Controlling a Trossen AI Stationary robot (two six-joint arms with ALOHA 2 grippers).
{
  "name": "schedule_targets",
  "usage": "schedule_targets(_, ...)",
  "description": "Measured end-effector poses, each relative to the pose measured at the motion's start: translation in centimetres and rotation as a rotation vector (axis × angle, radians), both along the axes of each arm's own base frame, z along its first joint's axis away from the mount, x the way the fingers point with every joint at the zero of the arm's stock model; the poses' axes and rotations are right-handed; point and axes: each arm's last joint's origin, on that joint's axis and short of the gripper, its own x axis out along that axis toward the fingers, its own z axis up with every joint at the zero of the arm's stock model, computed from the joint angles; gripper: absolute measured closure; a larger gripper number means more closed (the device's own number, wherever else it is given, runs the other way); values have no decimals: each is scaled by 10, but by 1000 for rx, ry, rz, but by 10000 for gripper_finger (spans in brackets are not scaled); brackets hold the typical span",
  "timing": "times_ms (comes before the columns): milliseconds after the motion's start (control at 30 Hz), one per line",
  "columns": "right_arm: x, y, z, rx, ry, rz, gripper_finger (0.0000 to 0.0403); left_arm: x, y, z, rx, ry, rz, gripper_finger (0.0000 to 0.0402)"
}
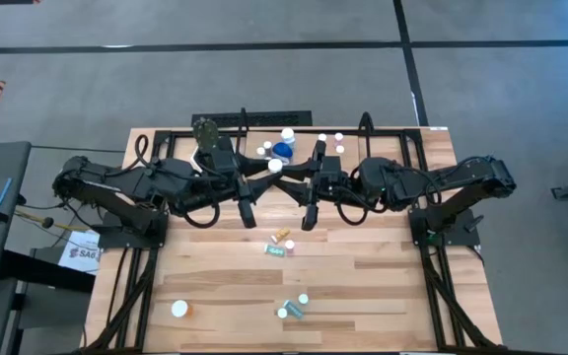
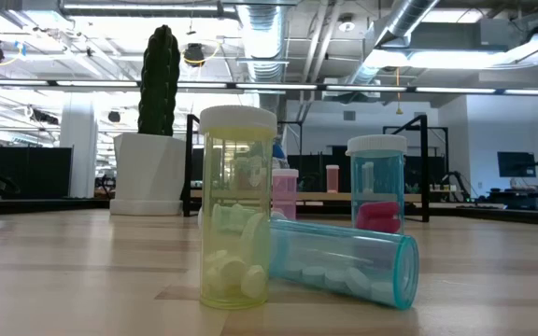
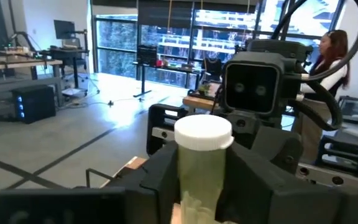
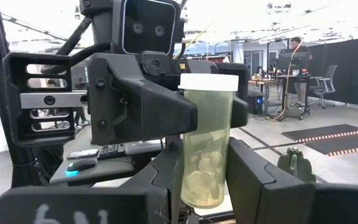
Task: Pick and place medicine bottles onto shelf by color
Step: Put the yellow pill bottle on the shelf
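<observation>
Nearest, on the table (image 1: 225, 286), much is left to do: a lone orange bottle (image 1: 179, 309), a teal cluster (image 1: 294, 308) and a mixed cluster (image 1: 280, 244) lie loose. The low view shows some of them, a yellow bottle (image 2: 238, 215) upright touching a teal one (image 2: 344, 266) on its side, with a pink one (image 2: 285, 194) and an upright teal one (image 2: 376, 187) behind.

Above the table's middle the two arms meet over one pale yellow, white-capped held bottle (image 4: 207, 137). The right gripper (image 4: 205, 186) is clamped on its lower body and the left gripper (image 3: 202, 193) is closed round it near the cap, so this looks like a handover in mid-air.

Farthest, the shelf (image 1: 388, 148) already carries a blue bottle (image 1: 282, 150) and several white-capped ones (image 1: 330, 139). I judge the task to be partly done.

No bottle label can be read. A paper (image 1: 80, 250) at the table's left edge bears letters like "SA…", otherwise illegible, and the white scrawl on the right gripper is unreadable.
</observation>
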Motion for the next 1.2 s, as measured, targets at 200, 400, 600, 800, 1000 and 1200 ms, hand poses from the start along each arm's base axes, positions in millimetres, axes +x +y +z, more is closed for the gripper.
schedule_targets(200,0,0,0,-1,1,2,289,0,0,0,10,4,-12,352)
schedule_targets(400,0,0,-3,-4,38,3,288,0,-1,-1,25,18,-22,355)
schedule_targets(600,-22,4,-5,25,201,34,251,1,-1,-6,38,68,-23,345)
schedule_targets(800,-67,1,6,191,306,57,192,1,-1,-19,30,183,-50,345)
schedule_targets(1000,-82,-7,14,514,238,56,169,19,-1,-42,-10,319,-179,345)
schedule_targets(1200,-79,-15,3,764,316,88,169,54,2,-76,-21,435,-217,344)
